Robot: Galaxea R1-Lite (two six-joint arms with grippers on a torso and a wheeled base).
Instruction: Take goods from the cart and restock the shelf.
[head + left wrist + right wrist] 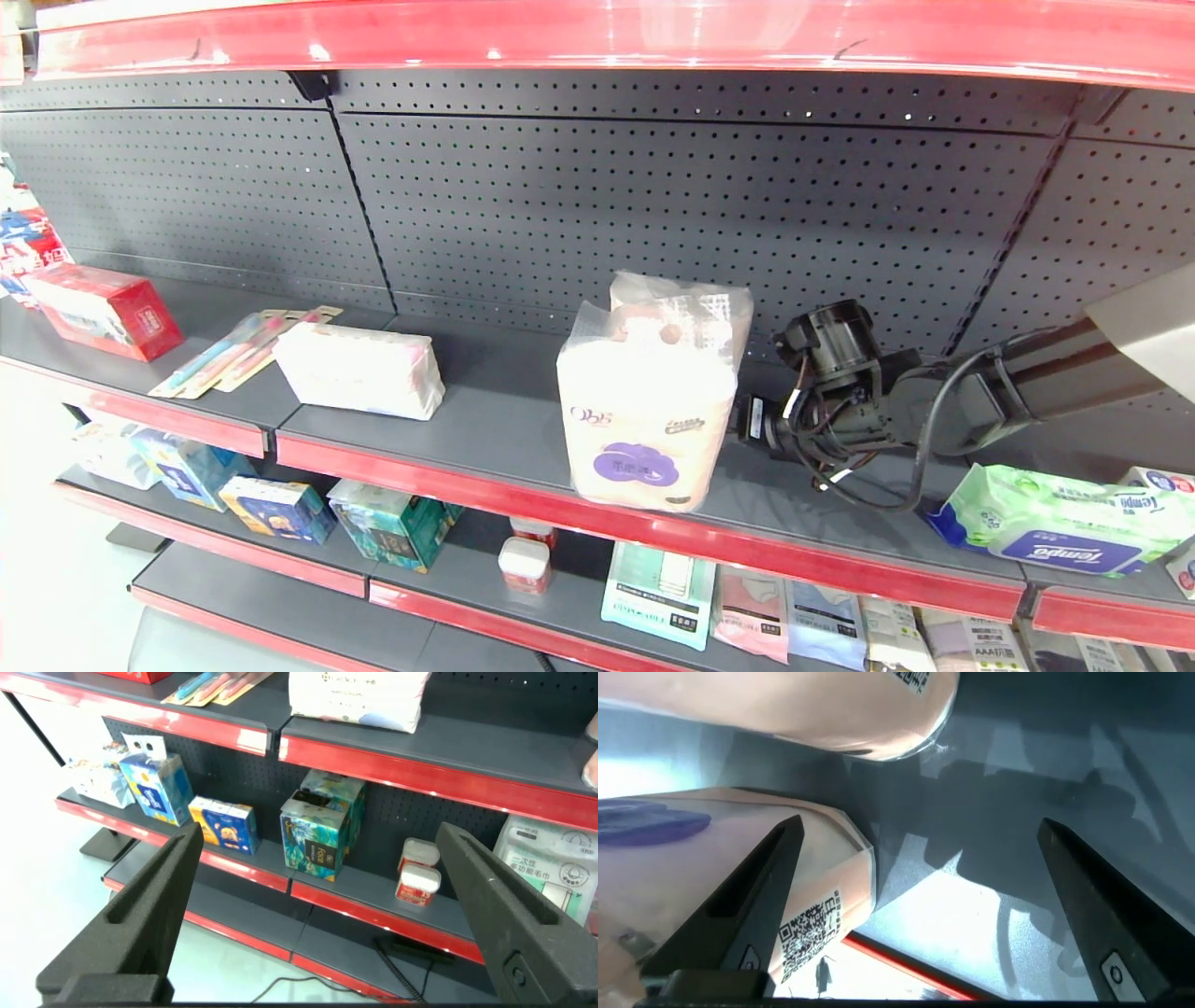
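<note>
Jaws wide, right gripper [920, 833] beside tissue pack [649, 397] on shelf [495, 420], perhaps touching.

A shop aisle: tiered metal shelves [504, 411] with red front strips [420, 485] and a dark pegboard back [653, 205]. On the upper shelf lie a toilet paper pack [644, 411], toothbrushes [233, 350] and wipes [1055, 523]; boxes [392, 527] stand below it.

Head view above shelf [504, 411], left wrist toward lower tiers [374, 894], right wrist close against tissue pack [682, 868]
</note>
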